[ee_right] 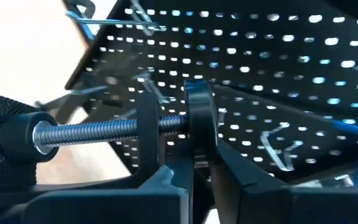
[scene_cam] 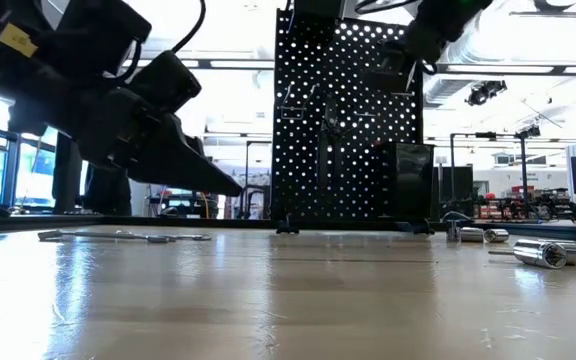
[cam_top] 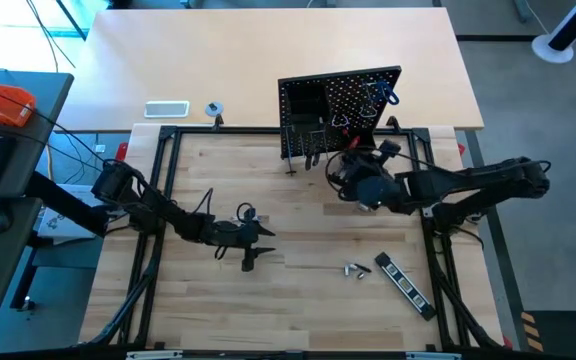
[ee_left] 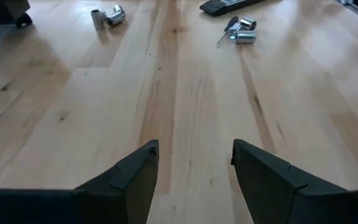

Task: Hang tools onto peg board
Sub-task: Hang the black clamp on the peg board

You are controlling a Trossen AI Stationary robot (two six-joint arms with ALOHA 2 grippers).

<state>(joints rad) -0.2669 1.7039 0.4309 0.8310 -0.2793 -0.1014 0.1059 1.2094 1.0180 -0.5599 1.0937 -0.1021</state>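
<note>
My right gripper [ee_right: 194, 180] is clamped on a black screw clamp with a silver threaded rod [ee_right: 104, 130], held just in front of the upright black perforated peg board [cam_top: 343, 110] at the far side of the wooden tabletop [cam_top: 298, 220]. My left gripper [ee_left: 194, 171] hovers low over bare tabletop, fingers apart, holding nothing.

The peg board [cam_top: 340, 112] is stood at the table's [cam_top: 268, 190] far edge; a clamp [ee_right: 104, 134] is held just before it; sockets [cam_top: 356, 270] and a striped bar [cam_top: 404, 284] are left at the near right.
</note>
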